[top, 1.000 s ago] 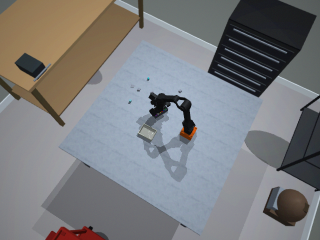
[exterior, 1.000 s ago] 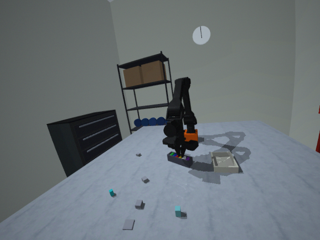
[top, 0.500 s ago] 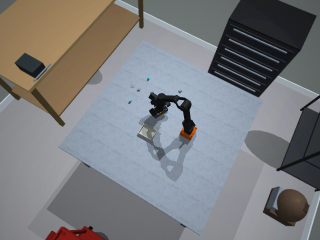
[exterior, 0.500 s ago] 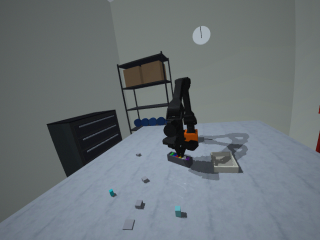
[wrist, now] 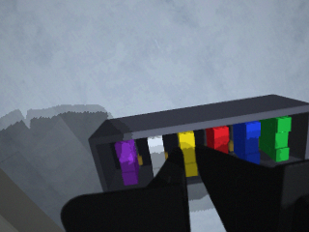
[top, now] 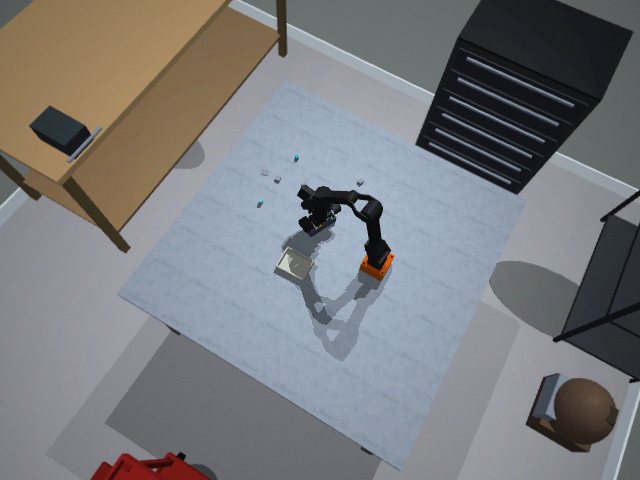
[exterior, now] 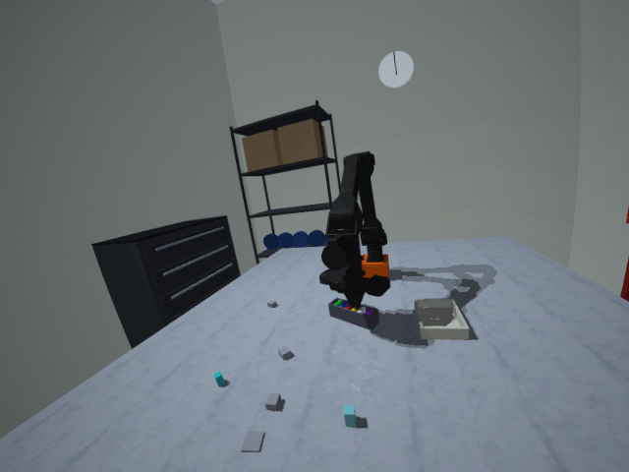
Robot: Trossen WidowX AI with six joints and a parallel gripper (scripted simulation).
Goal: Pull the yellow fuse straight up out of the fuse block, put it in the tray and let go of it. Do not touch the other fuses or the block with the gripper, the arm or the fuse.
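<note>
The yellow fuse (wrist: 187, 140) (exterior: 354, 309) stands in its slot in the dark fuse block (wrist: 193, 114) (exterior: 350, 318), between the white fuse (wrist: 155, 143) and the red fuse (wrist: 218, 135). My gripper (wrist: 187, 152) (exterior: 356, 306) points down at the block and is shut on the yellow fuse, with one finger on each side of it. The fingers partly hide the white and red fuses in the wrist view. The tray (top: 278, 268) (exterior: 444, 335) stands beside the block and holds nothing that I can see.
The purple fuse (wrist: 127, 155), the blue fuse (wrist: 247, 140) and the green fuse (wrist: 281, 139) stand in the same block. Cyan pieces (top: 296, 157) (exterior: 349, 415) and several small grey pieces (top: 360, 181) (exterior: 273, 401) lie on the table away from the block.
</note>
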